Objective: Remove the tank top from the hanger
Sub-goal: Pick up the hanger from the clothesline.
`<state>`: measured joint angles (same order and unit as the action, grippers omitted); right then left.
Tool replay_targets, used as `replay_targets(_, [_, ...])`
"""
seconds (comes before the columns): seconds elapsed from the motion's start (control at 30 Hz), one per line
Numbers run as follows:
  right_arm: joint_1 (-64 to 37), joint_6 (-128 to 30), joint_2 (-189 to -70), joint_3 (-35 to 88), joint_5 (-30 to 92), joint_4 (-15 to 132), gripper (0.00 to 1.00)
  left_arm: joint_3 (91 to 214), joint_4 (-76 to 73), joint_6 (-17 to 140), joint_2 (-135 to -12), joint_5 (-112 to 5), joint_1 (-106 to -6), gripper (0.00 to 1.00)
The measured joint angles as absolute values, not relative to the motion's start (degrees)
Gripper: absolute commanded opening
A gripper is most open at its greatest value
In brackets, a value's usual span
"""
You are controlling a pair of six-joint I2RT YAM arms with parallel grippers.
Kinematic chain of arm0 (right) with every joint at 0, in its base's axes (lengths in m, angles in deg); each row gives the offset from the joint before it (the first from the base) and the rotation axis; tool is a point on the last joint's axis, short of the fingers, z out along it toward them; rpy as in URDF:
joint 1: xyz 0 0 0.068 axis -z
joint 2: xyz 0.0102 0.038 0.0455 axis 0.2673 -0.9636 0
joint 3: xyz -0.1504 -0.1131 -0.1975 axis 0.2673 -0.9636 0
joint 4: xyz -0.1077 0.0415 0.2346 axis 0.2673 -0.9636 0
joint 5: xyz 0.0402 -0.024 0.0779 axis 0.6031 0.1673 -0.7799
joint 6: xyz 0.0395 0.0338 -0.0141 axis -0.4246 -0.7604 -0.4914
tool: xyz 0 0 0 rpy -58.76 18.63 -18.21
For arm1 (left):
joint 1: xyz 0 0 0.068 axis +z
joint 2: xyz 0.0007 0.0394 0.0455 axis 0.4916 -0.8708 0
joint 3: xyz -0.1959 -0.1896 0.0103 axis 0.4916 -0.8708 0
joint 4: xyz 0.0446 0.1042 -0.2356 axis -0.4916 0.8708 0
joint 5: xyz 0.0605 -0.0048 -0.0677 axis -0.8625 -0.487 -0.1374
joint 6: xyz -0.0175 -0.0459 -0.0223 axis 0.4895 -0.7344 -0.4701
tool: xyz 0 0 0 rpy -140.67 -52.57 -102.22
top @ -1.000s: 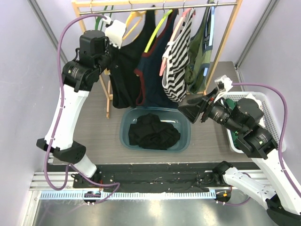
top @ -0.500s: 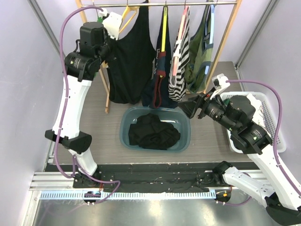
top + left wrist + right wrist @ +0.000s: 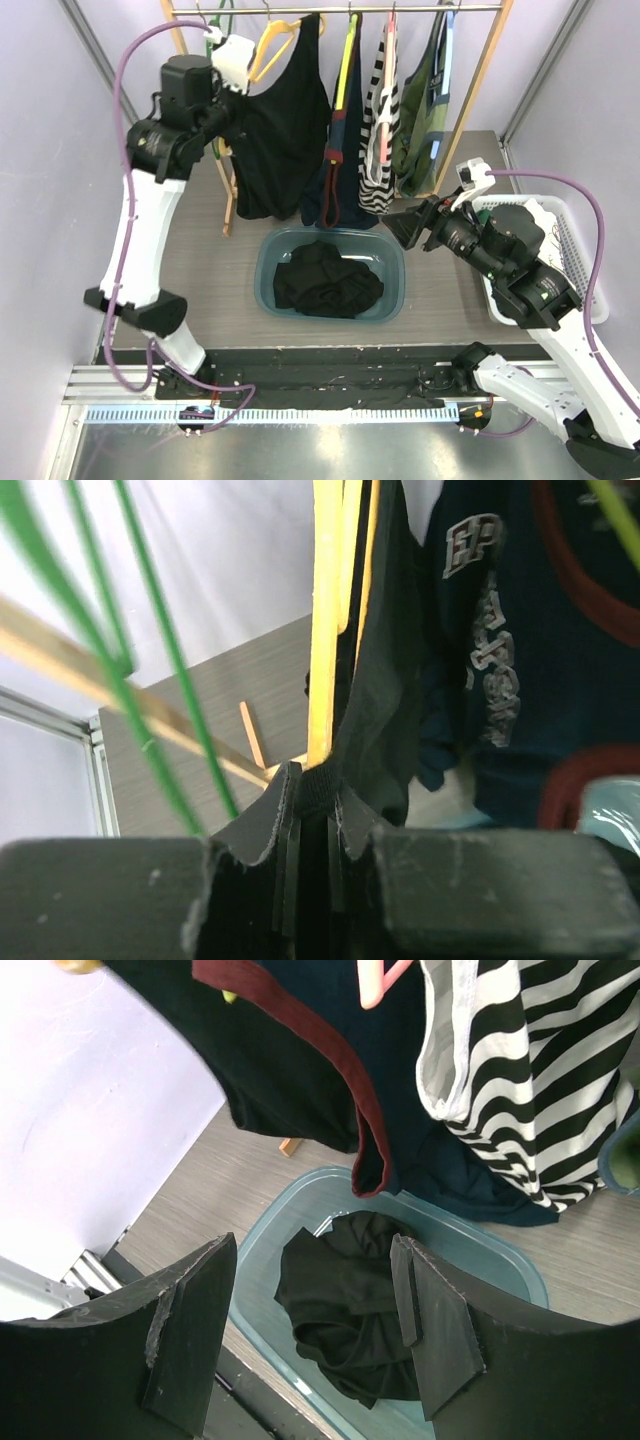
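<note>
pale lilac walls (image 3: 50, 200), grey wood-grain table (image 3: 225, 280), wooden garment rack (image 3: 478, 90), soft even light

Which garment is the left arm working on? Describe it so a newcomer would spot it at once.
Find the wooden clothes rack and go to its left end. There the left gripper pinches the black tank top on a yellow hanger. It alone is plain black; beside it hang a navy top with maroon trim and a striped top.
</note>
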<state>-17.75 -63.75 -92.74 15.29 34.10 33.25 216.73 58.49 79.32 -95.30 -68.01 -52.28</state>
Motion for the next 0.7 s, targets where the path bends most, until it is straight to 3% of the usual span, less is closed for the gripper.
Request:
replay_targets(0.3, [-17.75,-65.24,-96.74,15.86,33.66,33.25,0.7,208.9,63.03,77.81,-77.39,-64.54,-52.23,0.0])
replay_targets(0.7, [-17.73,-66.31,-97.55,18.09,33.75,31.96,0.7,208.68,66.18,79.51,-76.65,-59.64,-52.19,0.0])
